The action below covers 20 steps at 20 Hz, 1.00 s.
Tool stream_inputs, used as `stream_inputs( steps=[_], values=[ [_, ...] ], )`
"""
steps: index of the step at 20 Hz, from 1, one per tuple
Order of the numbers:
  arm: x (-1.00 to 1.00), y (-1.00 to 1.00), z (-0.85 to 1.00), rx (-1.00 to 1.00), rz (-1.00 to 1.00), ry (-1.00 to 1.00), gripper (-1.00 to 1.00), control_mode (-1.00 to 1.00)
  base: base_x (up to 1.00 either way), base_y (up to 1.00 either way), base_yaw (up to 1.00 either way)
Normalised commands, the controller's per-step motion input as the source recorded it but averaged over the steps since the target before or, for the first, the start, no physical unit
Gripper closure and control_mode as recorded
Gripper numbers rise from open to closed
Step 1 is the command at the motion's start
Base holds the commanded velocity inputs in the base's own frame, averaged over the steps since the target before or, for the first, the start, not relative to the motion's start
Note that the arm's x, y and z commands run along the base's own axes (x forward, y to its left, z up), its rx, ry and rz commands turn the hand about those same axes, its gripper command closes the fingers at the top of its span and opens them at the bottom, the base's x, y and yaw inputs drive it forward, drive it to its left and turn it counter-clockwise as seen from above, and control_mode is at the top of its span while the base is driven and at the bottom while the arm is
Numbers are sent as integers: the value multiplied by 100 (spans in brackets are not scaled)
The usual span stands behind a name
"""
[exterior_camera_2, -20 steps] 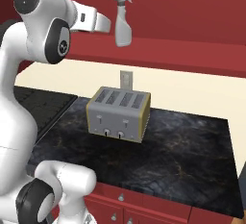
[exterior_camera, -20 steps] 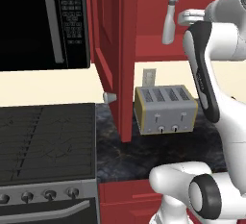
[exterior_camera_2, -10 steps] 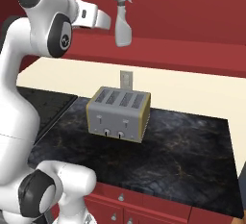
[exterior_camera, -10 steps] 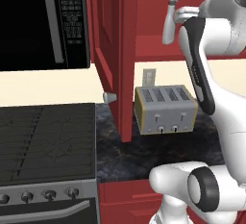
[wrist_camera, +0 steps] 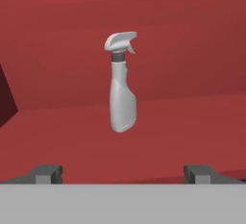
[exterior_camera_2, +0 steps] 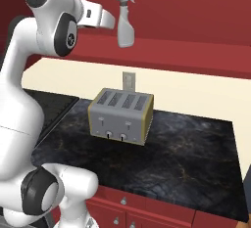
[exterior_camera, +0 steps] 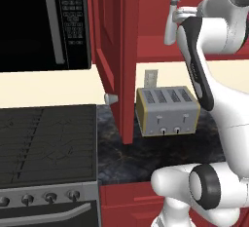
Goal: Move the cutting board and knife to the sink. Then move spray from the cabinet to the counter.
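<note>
- Fingers of the gripper are held wide apart, nothing between them; both tips are seen short of the spray.
- Spray is seen upright on the shelf of the cabinet, nozzle at top, centred ahead of the gripper, not touched.
- Open cabinet door is noted left of the spray.
- Below the spray, a toaster is set on the counter.
- Stove and microwave are noted further left of the spray.

Spray stood upright in the red cabinet, just beyond the arm's hand; a toaster sat on the black counter below.
</note>
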Motion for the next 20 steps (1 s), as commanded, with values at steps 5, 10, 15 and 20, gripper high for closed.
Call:
stream_inputs(
  steps=[5,10,15,20],
  values=[
    [23,0,-3,0,0,0,-100,-100,0,0,0],
    [24,0,-10,0,0,0,-100,-100,0,0,0],
    [24,0,-9,0,0,0,-100,-100,0,0,0],
    [28,0,-3,0,0,0,-100,-100,0,0,0]
  ],
)
